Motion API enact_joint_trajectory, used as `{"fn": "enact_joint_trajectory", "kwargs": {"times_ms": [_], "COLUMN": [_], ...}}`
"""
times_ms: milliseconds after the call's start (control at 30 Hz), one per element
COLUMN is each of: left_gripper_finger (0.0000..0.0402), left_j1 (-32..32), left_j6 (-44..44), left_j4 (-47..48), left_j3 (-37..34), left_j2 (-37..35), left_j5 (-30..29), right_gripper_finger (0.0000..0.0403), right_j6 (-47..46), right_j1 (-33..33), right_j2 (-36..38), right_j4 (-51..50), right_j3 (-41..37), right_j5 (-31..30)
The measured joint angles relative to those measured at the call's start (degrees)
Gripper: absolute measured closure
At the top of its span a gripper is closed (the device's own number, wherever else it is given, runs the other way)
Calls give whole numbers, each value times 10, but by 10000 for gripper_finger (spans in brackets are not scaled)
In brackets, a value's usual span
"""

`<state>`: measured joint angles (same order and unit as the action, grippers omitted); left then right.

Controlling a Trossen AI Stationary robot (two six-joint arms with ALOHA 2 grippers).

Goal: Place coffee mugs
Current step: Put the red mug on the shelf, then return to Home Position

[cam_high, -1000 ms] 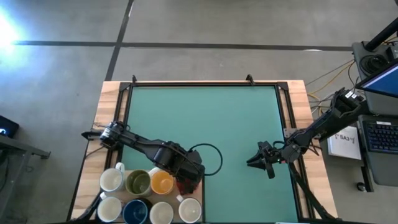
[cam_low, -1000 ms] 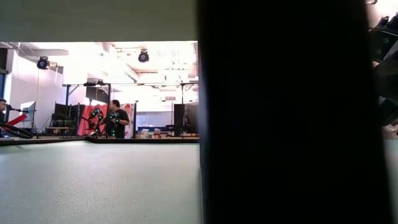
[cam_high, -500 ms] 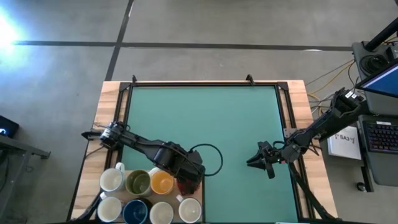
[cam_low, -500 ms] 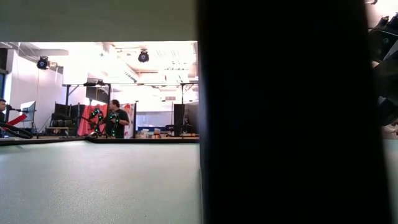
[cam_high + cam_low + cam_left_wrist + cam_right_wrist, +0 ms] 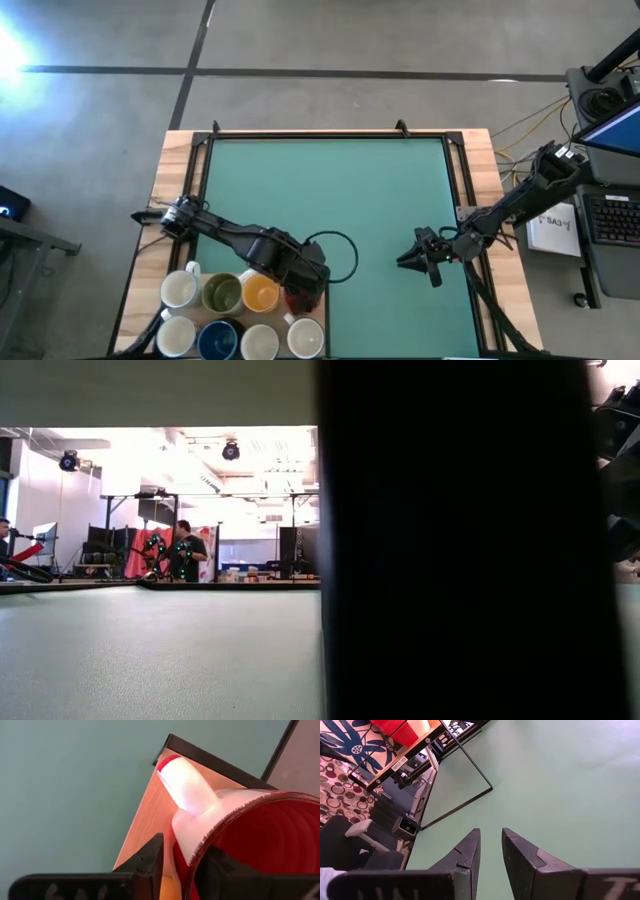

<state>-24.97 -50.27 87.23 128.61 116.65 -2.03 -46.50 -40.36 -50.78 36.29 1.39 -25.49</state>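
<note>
The left claw [image 5: 303, 290] hangs over the near left corner of the worktop [image 5: 330, 190], opening around the rim of the red mug [image 5: 240, 845]. From above, the arm hides nearly all of that mug, which sits at the right end of the mug cluster. Beside it stand the orange mug [image 5: 260, 294], green mug [image 5: 221, 294], blue mug [image 5: 217, 340] and four white mugs [image 5: 180, 290]. The right claw [image 5: 410, 259] waits near the right edge, fingers slightly parted, empty. A dark shape blocks much of the low view.
</note>
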Motion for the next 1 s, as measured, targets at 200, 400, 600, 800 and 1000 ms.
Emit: {"fn": "enact_joint_trajectory", "kwargs": {"times_ms": [200, 400, 600, 800, 1000], "left_gripper_finger": [320, 315, 315, 315, 315], "left_j1": [0, 0, -5, -20, -24], "left_j6": [1, 38, 89, 112, 108], "left_j4": [10, 27, 28, 27, 25], "left_j3": [29, 64, 59, 32, -132], "left_j2": [-1, -2, -43, -117, -238], "left_j5": [-2, -6, -72, -165, -197], "right_gripper_finger": [335, 335, 335, 335, 335], "right_j6": [0, 0, 0, 0, 0], "right_j1": [0, 0, 0, 0, 0], "right_j2": [0, 0, 0, 0, 0], "right_j4": [0, 0, 0, 0, 0], "right_j3": [0, 0, 0, 0, 0], "right_j5": [0, 0, 0, 0, 0]}}
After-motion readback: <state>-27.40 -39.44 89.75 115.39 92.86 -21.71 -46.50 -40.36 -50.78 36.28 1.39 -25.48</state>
